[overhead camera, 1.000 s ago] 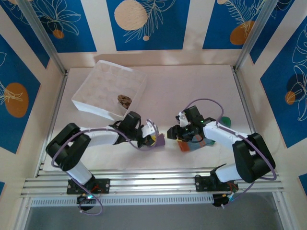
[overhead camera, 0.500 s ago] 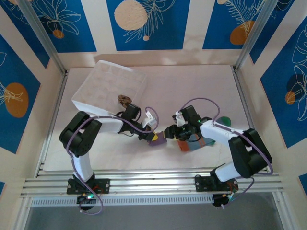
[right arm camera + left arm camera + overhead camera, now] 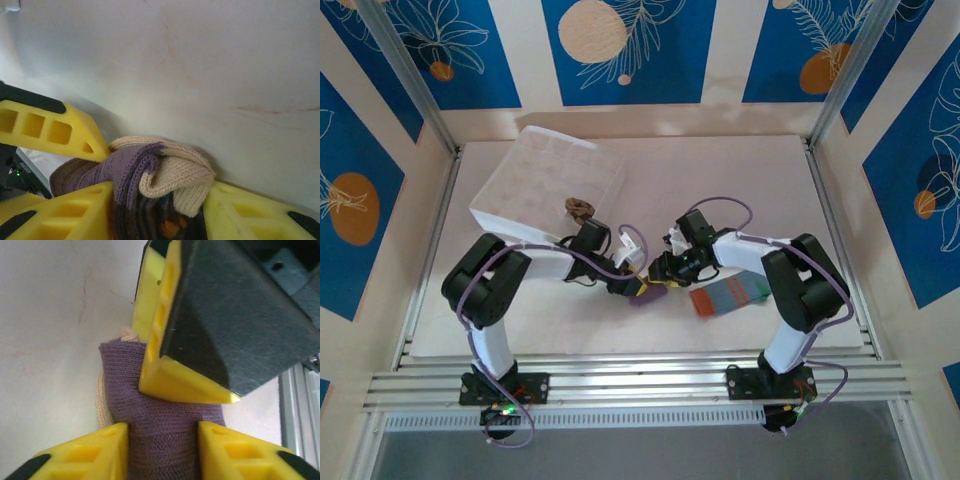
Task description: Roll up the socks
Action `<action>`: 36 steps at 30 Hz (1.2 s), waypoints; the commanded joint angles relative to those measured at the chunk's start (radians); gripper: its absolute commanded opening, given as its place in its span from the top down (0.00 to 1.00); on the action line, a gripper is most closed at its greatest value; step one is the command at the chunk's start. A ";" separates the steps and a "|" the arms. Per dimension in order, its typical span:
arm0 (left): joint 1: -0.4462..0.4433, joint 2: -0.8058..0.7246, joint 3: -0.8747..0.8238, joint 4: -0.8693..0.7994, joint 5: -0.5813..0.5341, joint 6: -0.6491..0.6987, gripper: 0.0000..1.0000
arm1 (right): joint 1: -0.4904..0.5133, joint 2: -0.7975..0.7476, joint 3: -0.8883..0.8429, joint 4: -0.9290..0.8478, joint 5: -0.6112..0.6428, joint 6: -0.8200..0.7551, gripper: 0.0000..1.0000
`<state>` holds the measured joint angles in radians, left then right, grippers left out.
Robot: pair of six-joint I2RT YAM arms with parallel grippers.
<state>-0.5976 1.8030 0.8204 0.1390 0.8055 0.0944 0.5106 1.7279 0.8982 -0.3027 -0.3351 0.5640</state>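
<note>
While purple sock (image 3: pixel 160 440) sits between both, right jaws pinch it; left jaws unclear.

Purple sock (image 3: pixel 160 440): soft ribbed knit cloth, matt. My left fingers (image 3: pixel 90 455): smooth matt yellow plastic. Table (image 3: pixel 200 60): smooth, matt, faintly scuffed.

**Table top and the items resting on it.**
The pale table (image 3: pixel 720 170) carries a white box (image 3: pixel 535 190) divided into a grid of compartments, set askew toward the far left corner. Near the middle, closer to the near edge, a purple sock (image 3: pixel 648 294) with a tan toe lies bunched into a small bundle. To its right and near it, a striped sock (image 3: pixel 728 296), blue-grey with an orange cuff, lies flat. Seen close up, the surface bears faint hairline marks.
</note>
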 commanded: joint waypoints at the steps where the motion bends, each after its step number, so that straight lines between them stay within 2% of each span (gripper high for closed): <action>1: -0.002 -0.094 -0.095 0.084 -0.065 0.057 0.55 | 0.006 0.054 -0.010 -0.112 0.059 0.014 0.56; 7: -0.011 -0.280 -0.213 0.225 -0.186 0.128 0.49 | 0.023 0.059 -0.010 -0.137 0.078 0.020 0.57; 10: -0.058 -0.358 -0.274 0.285 -0.275 0.208 0.46 | 0.035 0.058 -0.005 -0.145 0.087 0.024 0.57; 13: -0.138 -0.401 -0.327 0.314 -0.378 0.343 0.42 | 0.042 0.060 -0.005 -0.146 0.091 0.026 0.57; 18: -0.280 -0.376 -0.354 0.341 -0.589 0.517 0.39 | 0.043 0.061 -0.007 -0.154 0.093 0.027 0.57; 25: -0.329 -0.241 -0.354 0.443 -0.713 0.546 0.40 | 0.042 0.052 -0.004 -0.164 0.088 0.027 0.57; 29: -0.334 -0.188 -0.368 0.493 -0.771 0.536 0.47 | 0.037 0.019 -0.029 -0.118 0.049 0.027 0.56; 31: -0.334 -0.175 -0.374 0.496 -0.774 0.536 0.56 | 0.034 -0.001 -0.039 -0.105 0.037 0.019 0.55; 34: -0.333 -0.166 -0.374 0.469 -0.763 0.530 0.77 | 0.032 -0.038 -0.052 -0.095 0.022 -0.015 0.51; 36: -0.333 -0.163 -0.382 0.462 -0.753 0.525 0.84 | 0.026 -0.078 -0.055 -0.106 0.029 -0.052 0.47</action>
<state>-0.9302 1.6012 0.4629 0.6479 0.0834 0.6216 0.5312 1.6871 0.8772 -0.3248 -0.3122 0.5697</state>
